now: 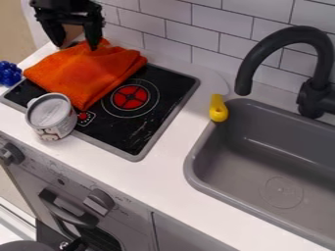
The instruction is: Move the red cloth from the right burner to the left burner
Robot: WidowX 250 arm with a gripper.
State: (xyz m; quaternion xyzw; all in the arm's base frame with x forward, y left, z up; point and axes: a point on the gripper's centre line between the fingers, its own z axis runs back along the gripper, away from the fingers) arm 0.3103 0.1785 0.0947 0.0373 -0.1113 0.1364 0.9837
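The orange-red cloth (85, 71) lies spread over the left part of the black stove top, covering the left burner, with its far edge bunched up. The right burner (130, 97) is uncovered, its red centre showing. At the upper left my gripper (76, 43) hangs over the cloth's far edge, its two fingers apart, one on each side of the raised folds. Whether the fingertips touch the cloth I cannot tell.
A can (51, 116) stands at the stove's front left edge, close to the cloth. A blue object (9, 73) sits at the far left. Right of the stove are a yellow object (218, 108), the grey sink (281, 162) and the black faucet (284, 41).
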